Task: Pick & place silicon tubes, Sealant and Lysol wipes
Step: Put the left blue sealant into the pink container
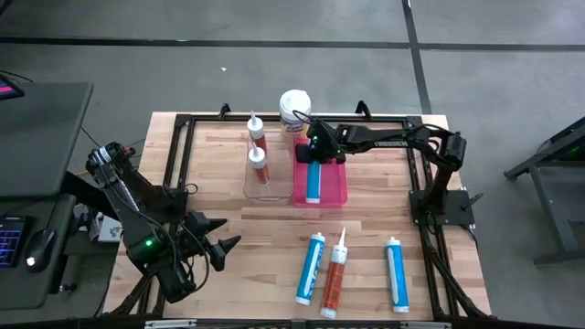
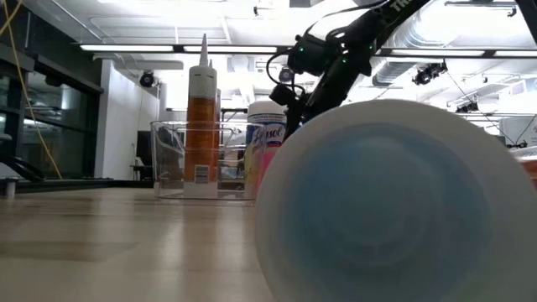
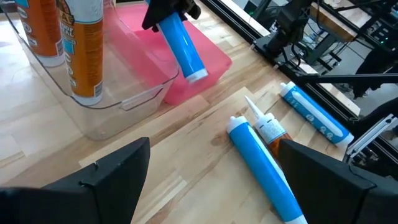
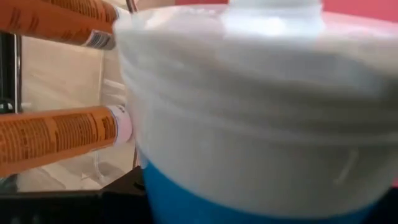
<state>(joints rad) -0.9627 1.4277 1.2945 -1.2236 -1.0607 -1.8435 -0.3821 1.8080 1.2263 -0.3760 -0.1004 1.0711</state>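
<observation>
The right gripper [image 1: 318, 152] is pinching a blue tube [image 3: 181, 46] over the pink bin [image 1: 335, 187], which risks catching the rim, while the left gripper [image 1: 222, 247] is waiting spread.

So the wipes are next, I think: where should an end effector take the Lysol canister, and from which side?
Probably around the round body of the Lysol canister, just under its wide white lid, coming from the far edge. It stands upright, and the bins crowd its near side.
</observation>
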